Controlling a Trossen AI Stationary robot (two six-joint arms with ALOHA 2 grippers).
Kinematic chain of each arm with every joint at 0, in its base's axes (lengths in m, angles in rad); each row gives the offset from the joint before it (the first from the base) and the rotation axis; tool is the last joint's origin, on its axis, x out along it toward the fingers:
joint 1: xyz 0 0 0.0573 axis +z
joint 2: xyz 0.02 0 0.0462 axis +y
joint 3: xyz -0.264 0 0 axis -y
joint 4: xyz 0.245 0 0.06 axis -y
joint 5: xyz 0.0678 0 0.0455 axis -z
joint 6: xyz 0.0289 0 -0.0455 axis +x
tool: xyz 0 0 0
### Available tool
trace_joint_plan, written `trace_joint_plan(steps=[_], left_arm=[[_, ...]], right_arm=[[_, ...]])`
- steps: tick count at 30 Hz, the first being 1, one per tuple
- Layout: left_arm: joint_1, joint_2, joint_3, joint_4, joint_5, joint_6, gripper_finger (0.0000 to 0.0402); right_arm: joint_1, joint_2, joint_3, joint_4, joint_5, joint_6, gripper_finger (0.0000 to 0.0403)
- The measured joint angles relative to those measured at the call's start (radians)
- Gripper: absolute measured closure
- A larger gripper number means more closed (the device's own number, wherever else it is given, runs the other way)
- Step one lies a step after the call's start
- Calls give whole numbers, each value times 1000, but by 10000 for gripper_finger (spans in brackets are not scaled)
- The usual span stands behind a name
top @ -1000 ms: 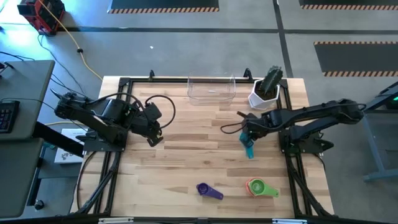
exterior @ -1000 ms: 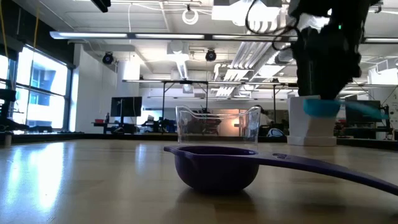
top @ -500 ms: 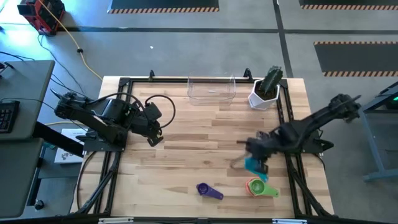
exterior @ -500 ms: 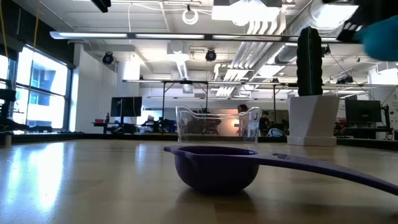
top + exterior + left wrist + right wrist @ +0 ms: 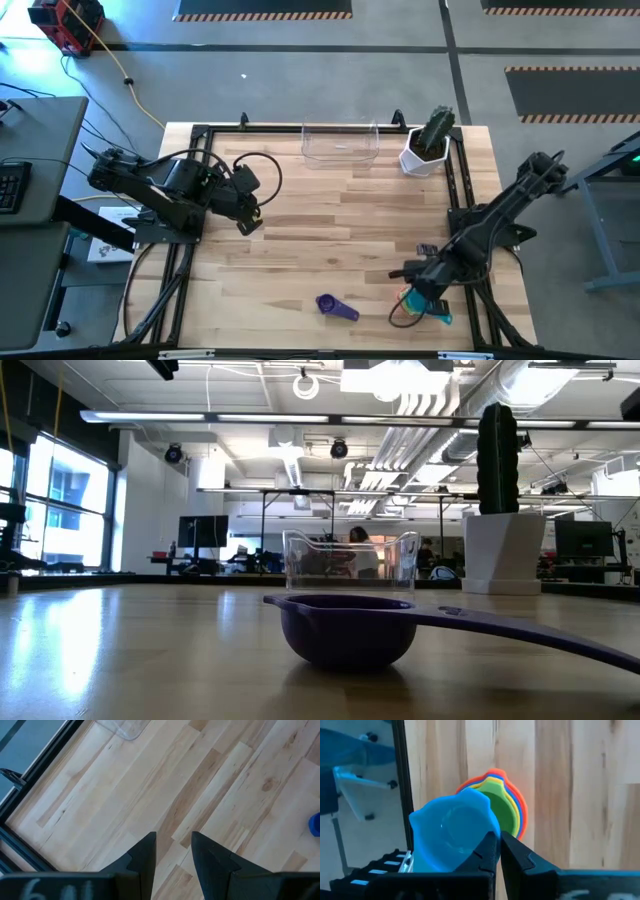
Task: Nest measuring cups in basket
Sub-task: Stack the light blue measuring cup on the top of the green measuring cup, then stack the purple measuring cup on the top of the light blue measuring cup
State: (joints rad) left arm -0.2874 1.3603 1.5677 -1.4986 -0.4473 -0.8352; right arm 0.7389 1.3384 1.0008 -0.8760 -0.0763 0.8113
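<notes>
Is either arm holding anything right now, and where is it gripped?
Right gripper pinches the blue cup at its rim edge, above the nested stack. Left gripper holds nothing.

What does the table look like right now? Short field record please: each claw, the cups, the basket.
right claw: shut on teal cup, held just above the nested stack near the table's front right
nested stack: green cup innermost, orange outermost, on the table
purple cup: alone on the table, front centre
basket: far edge, no cups visible inside
left claw: open, holding nothing, over the table's left side
cactus pot: right of the basket
</notes>
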Motion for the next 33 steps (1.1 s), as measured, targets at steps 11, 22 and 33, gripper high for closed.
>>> trace_joint_plan(steps=[11, 22, 33], left_arm=[[0, 0, 0, 2, 0, -2, 287], [0, 0, 0, 6, 0, -2, 287], [0, 0, 0, 6, 0, -1, 287]], right_arm=[[10, 63, 0, 24, -14, -41, 401], [8, 63, 0, 23, 1, -79, 359], [7, 63, -1, 41, 28, 8, 339]])
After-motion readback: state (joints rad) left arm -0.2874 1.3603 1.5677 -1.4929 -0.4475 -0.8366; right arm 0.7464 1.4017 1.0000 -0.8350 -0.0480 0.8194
